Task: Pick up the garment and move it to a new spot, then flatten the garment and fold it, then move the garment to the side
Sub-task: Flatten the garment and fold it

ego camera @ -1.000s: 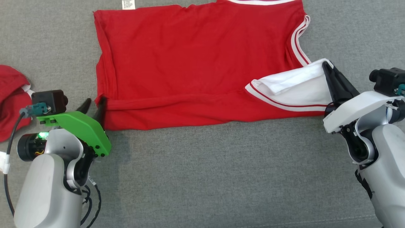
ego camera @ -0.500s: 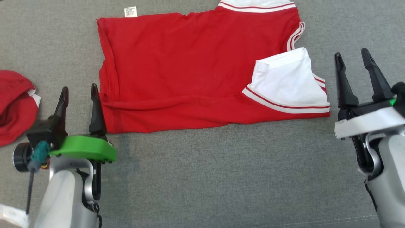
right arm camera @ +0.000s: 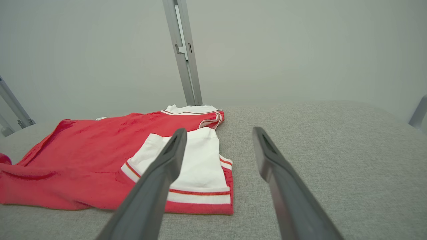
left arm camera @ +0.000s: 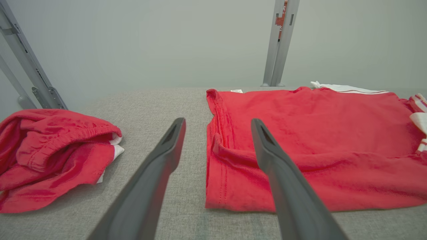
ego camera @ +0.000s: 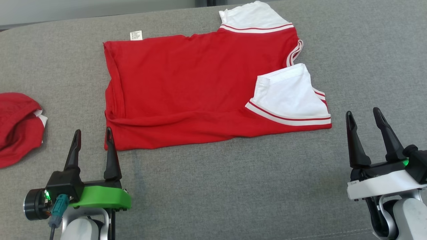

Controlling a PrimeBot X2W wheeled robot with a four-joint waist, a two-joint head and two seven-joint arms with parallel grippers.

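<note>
The garment (ego camera: 186, 86) is a red shirt with white, red-striped sleeves, lying folded and flat on the grey surface; it also appears in the left wrist view (left arm camera: 317, 146) and the right wrist view (right arm camera: 100, 156). One white sleeve (ego camera: 287, 96) is folded over its near right corner. My left gripper (ego camera: 92, 135) stands open just off the garment's near left corner, with nothing between its fingers. My right gripper (ego camera: 363, 115) is open and empty to the right of the sleeve, apart from the cloth.
A second crumpled red garment (ego camera: 16, 126) lies at the far left, also in the left wrist view (left arm camera: 50, 156). The grey padded surface (ego camera: 233, 186) stretches in front. Metal frame posts (right arm camera: 181, 50) stand behind the surface against a pale wall.
My right gripper has opened and let go of the garment, my left gripper has opened wider, and both have drawn back toward me. The white sleeve now lies flat on the red cloth. The head camera has tilted, shifting the whole picture.
</note>
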